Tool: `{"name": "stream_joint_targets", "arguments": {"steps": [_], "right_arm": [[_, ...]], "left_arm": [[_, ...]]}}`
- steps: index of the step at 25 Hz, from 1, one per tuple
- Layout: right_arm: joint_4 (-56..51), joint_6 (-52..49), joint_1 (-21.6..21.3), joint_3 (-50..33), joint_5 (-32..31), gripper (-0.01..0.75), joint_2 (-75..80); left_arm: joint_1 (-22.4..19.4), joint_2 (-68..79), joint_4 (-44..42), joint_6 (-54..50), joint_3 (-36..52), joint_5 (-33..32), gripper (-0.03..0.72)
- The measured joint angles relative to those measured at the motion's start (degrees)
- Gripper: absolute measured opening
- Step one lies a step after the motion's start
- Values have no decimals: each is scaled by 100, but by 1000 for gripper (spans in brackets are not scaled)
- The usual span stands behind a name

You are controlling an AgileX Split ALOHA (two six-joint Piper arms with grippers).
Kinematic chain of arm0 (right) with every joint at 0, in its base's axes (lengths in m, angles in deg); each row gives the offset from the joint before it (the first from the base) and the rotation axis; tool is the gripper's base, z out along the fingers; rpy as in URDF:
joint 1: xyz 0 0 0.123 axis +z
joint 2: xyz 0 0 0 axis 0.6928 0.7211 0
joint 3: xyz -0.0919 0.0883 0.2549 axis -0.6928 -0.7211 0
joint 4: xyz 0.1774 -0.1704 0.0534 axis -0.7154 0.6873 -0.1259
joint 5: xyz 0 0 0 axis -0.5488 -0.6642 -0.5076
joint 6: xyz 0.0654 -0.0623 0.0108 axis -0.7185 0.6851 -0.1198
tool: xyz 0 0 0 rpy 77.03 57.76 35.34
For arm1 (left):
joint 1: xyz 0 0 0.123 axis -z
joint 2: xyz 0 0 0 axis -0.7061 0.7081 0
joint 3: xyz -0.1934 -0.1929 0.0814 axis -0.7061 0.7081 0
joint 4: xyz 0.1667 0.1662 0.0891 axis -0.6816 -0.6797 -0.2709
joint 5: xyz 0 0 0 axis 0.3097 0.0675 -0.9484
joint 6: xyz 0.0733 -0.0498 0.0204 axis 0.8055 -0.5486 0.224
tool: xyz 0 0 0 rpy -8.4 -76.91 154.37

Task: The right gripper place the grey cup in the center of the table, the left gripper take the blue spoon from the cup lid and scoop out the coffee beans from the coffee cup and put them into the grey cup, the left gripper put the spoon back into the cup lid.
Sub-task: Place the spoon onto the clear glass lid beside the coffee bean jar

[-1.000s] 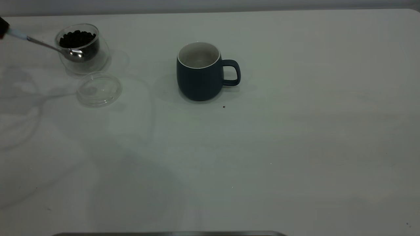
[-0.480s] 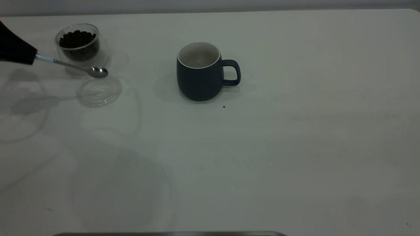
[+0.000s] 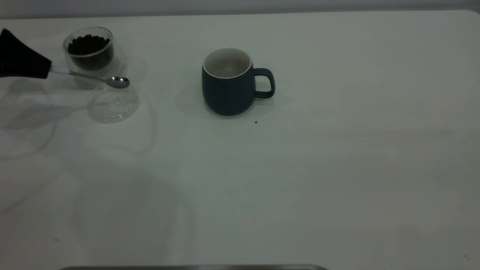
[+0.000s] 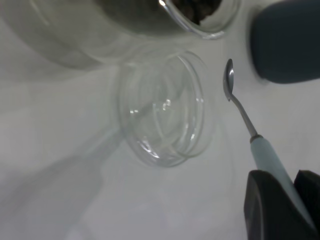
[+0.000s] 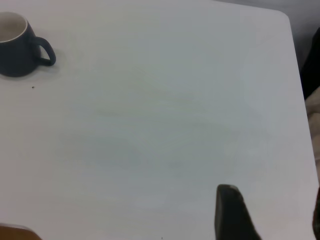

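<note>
Over the cup lid (image 3: 113,103), the left gripper (image 3: 23,60) pinches the blue spoon (image 3: 93,77) nearly flat; its arm is cut off.

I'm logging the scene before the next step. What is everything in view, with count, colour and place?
table: one, white, under everything.
grey cup: one, dark blue-grey, whitish inside, upright near the table's centre.
coffee cup: one, clear glass, far left.
coffee beans: many, dark, inside the coffee cup.
cup lid: one, clear, on the table in front of the coffee cup.
blue spoon: one, metal bowl, pale blue handle, held above the lid's rim.
speck: one, dark, beside the grey cup.
left end effector: black, left edge, gripping the spoon handle.
right end effector: black, away from the objects.
</note>
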Motion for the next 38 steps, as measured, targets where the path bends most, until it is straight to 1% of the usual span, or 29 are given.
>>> {"name": "stream_joint_targets", "arguments": {"steps": [4, 9, 15, 23, 30, 33, 38], "right_arm": [[0, 0, 0, 0, 0, 358, 0], [0, 0, 0, 0, 0, 358, 0], [0, 0, 0, 0, 0, 358, 0], [0, 0, 0, 0, 0, 358, 0], [0, 0, 0, 0, 0, 358, 0], [0, 0, 0, 0, 0, 358, 0], [0, 0, 0, 0, 0, 358, 0]], "left_arm": [[-68, 0, -7, 0, 0, 46, 134], [-68, 18, -306, 0, 0, 81, 134], [-68, 200, -338, 0, 0, 87, 134], [-68, 397, -82, 0, 0, 238, 134], [-68, 446, -61, 0, 0, 237, 134], [-68, 485, 78, 0, 0, 262, 134], [-68, 527, 222, 0, 0, 303, 168]]}}
